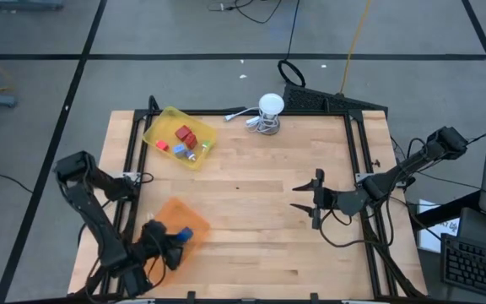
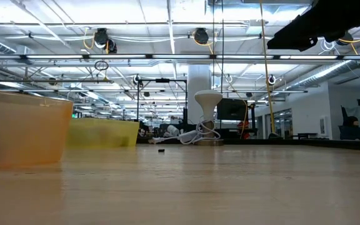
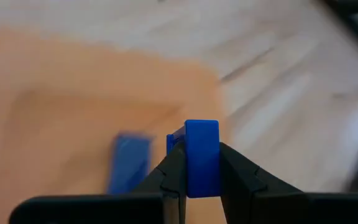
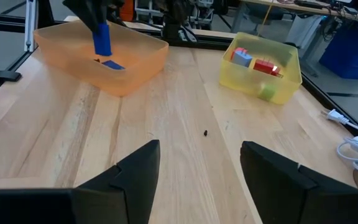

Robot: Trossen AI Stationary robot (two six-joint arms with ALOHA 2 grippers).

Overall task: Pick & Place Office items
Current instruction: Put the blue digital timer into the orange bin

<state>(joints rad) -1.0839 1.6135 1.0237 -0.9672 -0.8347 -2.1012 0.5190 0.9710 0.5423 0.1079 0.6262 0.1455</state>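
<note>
Left wrist view shows the left gripper (image 3: 201,171) with its fingers (image 3: 174,174) clamped on an upright blue block (image 3: 201,155), the block's long axis standing up between them. It hangs directly above the orange tray (image 3: 73,124), so the coming release looks to be a straight drop: the tray floor lies below the fingers, and a second blue block (image 3: 129,163) lies flat inside, just beside the spot under the held one. The right wrist view confirms this from across the bench (image 4: 179,124), with the held block poised over the tray's inside and the flat one on its floor.

From overhead, the left gripper sits over the orange tray's middle, while the right gripper (image 1: 312,199) waits well apart from it over bare wood, its fingers (image 4: 129,174) standing apart and holding nothing. The left arm is plainly the nearer one to this tray.

The yellow tray (image 1: 180,138), beyond the orange tray, holds red pieces (image 1: 185,135), a blue-grey piece (image 1: 179,151) and a green one (image 4: 267,92). A tiny dark speck (image 4: 205,132) lies loose between the trays and the right gripper.
</note>
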